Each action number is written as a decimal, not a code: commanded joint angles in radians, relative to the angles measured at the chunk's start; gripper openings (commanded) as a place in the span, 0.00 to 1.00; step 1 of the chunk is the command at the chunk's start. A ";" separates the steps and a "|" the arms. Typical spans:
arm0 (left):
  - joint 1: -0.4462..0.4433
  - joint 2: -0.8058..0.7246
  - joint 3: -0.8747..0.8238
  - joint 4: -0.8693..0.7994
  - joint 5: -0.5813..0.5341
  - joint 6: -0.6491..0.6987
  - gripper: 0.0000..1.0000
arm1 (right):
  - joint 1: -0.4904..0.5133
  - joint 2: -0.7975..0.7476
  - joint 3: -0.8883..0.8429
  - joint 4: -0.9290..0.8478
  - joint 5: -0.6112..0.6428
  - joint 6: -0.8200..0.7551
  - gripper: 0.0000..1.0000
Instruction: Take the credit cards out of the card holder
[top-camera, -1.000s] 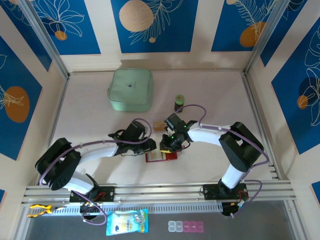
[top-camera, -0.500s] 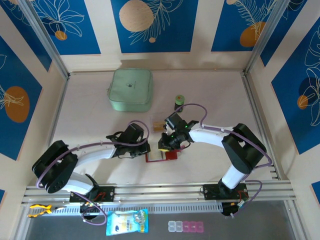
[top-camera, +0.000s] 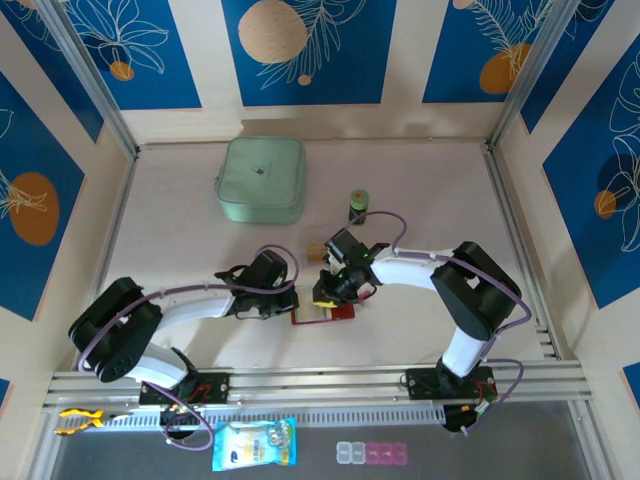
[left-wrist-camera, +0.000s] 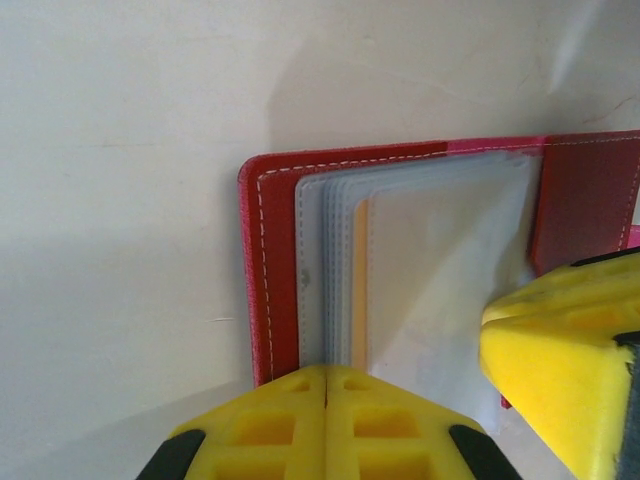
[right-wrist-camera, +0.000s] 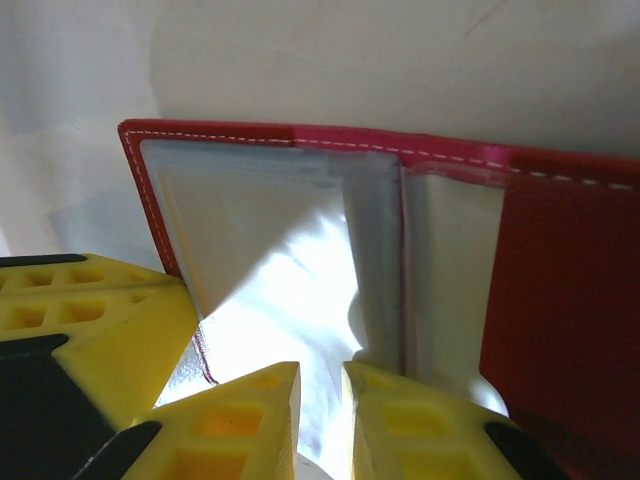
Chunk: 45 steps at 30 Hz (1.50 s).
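**Both my claws at the open card holder**

The card holder (top-camera: 322, 312) lies open and flat on the table (top-camera: 430, 190), near the middle and closer to my bases than to the far wall. Its red cover faces down and its clear pockets (left-wrist-camera: 430, 260) fan upward. Inside that stack I see the orange edge of one credit card (left-wrist-camera: 359, 290), tucked in a sleeve close to the left flap.

My left claw (left-wrist-camera: 325, 385) is clenched, fingers pressed together with no gap, and its tips sit at the left edge of the holder where the pockets end. Whether a sleeve is pinched between them I cannot tell.

My right claw (right-wrist-camera: 320, 395) is over the holder from the other side. Its fingers stand a narrow slit apart, and a crumpled, shiny pocket leaf runs up into that slit. I cannot tell whether it is gripped or merely lying there.

Just beyond my right claw lies a small tan piece (top-camera: 316, 249), too small to identify. Farther back stand a small green-topped cylinder (top-camera: 358, 205) and, well to its left, a mint-green case (top-camera: 262, 179).
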 joint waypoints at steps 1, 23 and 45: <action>-0.005 0.014 -0.018 -0.020 -0.008 0.011 0.01 | -0.009 -0.040 -0.017 -0.037 0.030 0.008 0.21; -0.003 -0.050 0.045 -0.071 -0.016 0.028 0.02 | -0.024 -0.023 -0.032 -0.043 0.033 -0.003 0.15; 0.003 0.025 -0.004 -0.086 -0.021 0.059 0.00 | 0.022 0.003 0.018 -0.021 0.014 0.006 0.15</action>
